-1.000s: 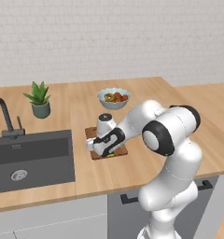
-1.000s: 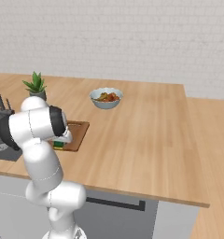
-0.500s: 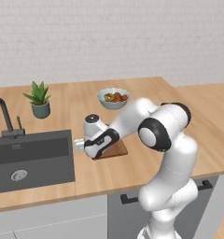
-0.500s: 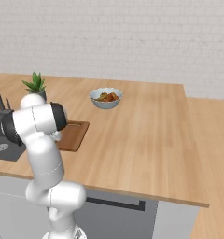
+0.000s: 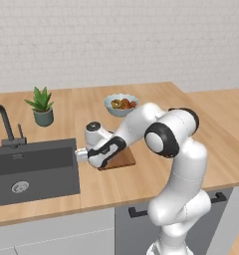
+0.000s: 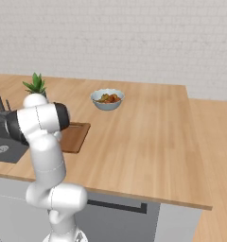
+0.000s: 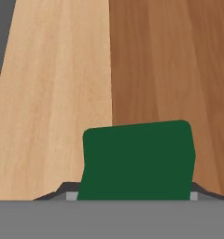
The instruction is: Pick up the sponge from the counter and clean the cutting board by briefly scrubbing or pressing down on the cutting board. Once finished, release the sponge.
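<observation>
The gripper [image 7: 132,198] is pinching the sponge [image 7: 138,161], green side showing, right over the cutting board's [image 7: 170,70] edge by the counter [image 7: 53,93]. Best bet: slide it fully over the board, press flat, short scrub, then let go.

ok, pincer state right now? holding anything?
Pincer: shut on the sponge, green scrub side facing the hand camera, over the edge where the cutting board meets the counter.
</observation>
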Available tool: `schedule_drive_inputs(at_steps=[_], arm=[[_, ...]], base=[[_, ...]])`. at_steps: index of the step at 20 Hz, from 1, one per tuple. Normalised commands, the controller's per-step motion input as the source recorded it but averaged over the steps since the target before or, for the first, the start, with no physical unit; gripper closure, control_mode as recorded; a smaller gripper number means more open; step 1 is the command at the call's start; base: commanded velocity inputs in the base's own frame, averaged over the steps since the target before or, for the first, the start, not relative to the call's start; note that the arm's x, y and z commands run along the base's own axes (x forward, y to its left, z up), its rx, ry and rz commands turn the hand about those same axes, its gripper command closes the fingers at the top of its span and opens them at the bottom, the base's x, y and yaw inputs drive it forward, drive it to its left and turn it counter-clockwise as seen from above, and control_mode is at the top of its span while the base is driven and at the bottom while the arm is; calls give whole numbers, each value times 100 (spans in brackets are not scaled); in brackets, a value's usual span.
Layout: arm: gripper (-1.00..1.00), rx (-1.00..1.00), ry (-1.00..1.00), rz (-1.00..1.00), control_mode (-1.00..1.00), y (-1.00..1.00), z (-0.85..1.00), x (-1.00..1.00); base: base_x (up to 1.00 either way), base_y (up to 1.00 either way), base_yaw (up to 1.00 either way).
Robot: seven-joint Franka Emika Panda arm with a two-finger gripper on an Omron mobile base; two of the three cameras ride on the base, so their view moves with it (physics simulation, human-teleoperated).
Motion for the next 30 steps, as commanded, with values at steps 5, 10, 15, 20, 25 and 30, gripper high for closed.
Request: schedule_drive_inputs(at_steps=[5, 10, 15, 20, 25, 30], arm=[[100, 0, 0, 0, -100, 0, -3, 43], [100, 0, 0, 0, -100, 0, 0, 56], [100, 0, 0, 0, -100, 0, -1, 59], [100, 0, 0, 0, -100, 0, -8, 66], [100, 0, 0, -1, -100, 0, -20, 68], [100, -2, 0, -1, -100, -2, -34, 46]], base=[[0, 0, 0], [0, 0, 0], [0, 0, 0], [0, 0, 0], [0, 0, 0], [0, 0, 0]])
